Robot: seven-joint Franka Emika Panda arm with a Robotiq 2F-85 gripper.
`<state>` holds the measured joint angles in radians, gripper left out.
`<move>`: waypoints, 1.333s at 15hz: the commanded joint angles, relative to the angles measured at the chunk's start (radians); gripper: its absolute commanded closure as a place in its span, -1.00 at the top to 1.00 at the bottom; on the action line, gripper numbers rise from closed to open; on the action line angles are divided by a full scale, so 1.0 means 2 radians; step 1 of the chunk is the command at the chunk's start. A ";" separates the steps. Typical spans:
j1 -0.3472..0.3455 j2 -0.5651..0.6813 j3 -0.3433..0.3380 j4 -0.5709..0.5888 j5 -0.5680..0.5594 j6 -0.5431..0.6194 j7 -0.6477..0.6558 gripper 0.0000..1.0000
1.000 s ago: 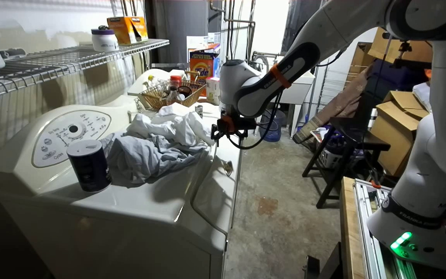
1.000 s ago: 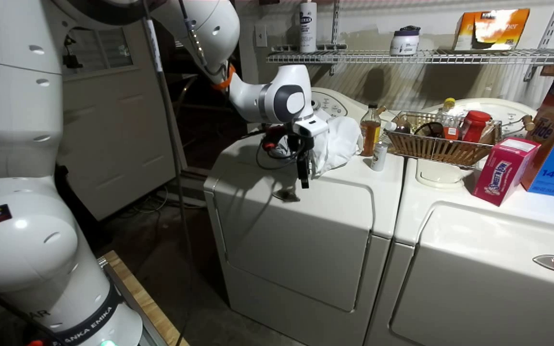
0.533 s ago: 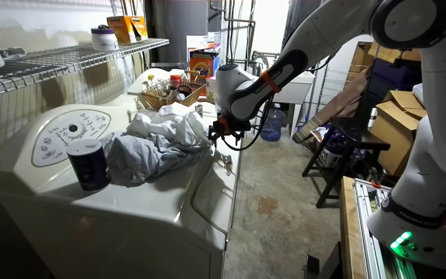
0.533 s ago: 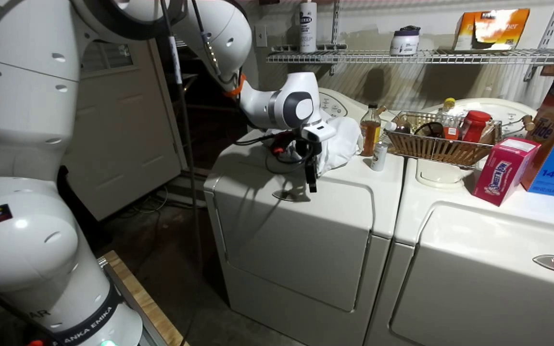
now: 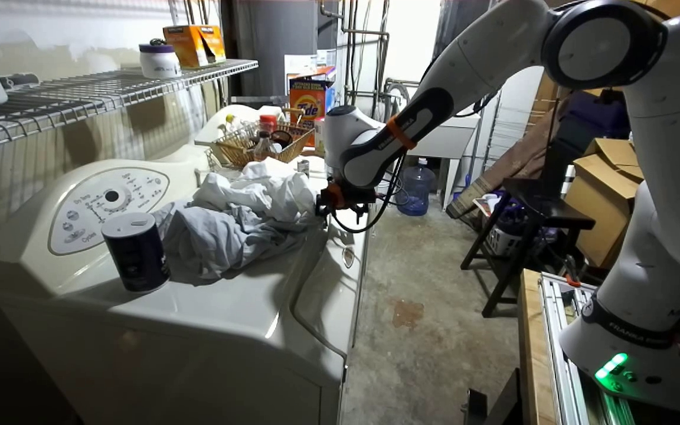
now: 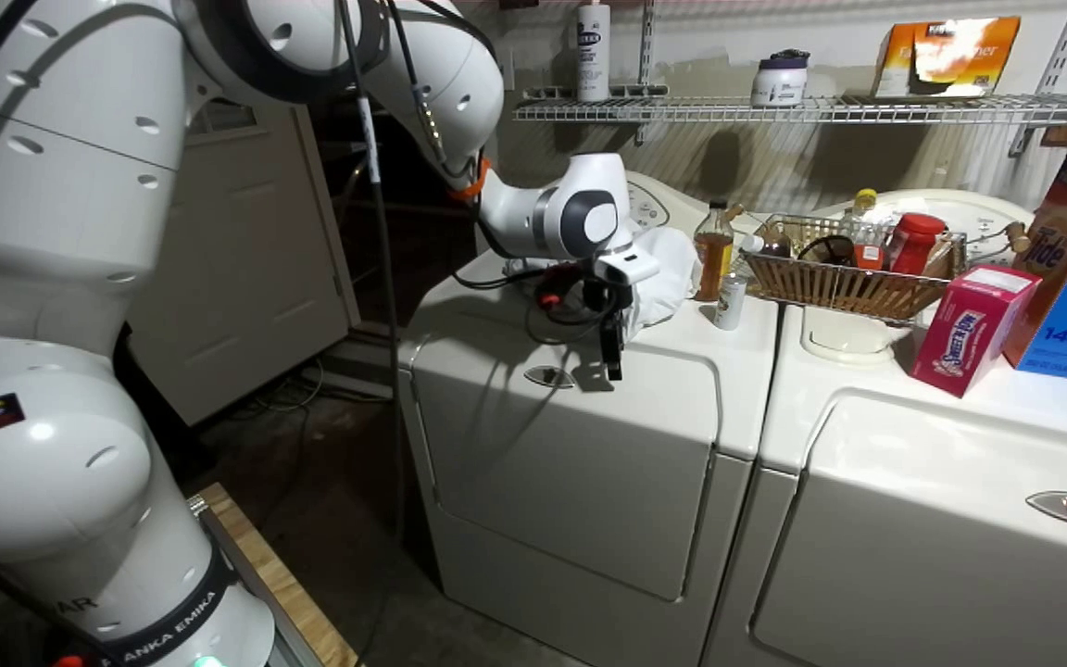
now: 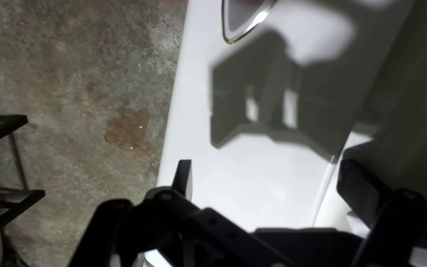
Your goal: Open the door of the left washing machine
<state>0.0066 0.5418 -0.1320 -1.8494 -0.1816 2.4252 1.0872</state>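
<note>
The left washing machine is a white boxy appliance with a round dial on its sloped panel; it shows in both exterior views. Its door is the shut white front panel with an oval badge near its curved top. The door also fills the middle of the wrist view. My gripper points down over the door's upper edge, to one side of the badge. In the wrist view my gripper is open, fingers wide apart with nothing between them. Its shadow falls on the door.
Crumpled cloths lie on the machine's top close to the gripper, with a dark canister beside them. A small white can, a basket and a pink box stand further along. A second white appliance adjoins.
My gripper has moved a little along the door's top edge, toward the second appliance. It is also a little lower and closer to the machine. The door has not moved.
</note>
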 commanded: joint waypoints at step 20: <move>0.001 -0.018 -0.053 -0.032 0.000 -0.091 0.000 1.00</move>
<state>0.0296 0.5701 -0.1924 -1.7870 -0.1676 2.3109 1.1082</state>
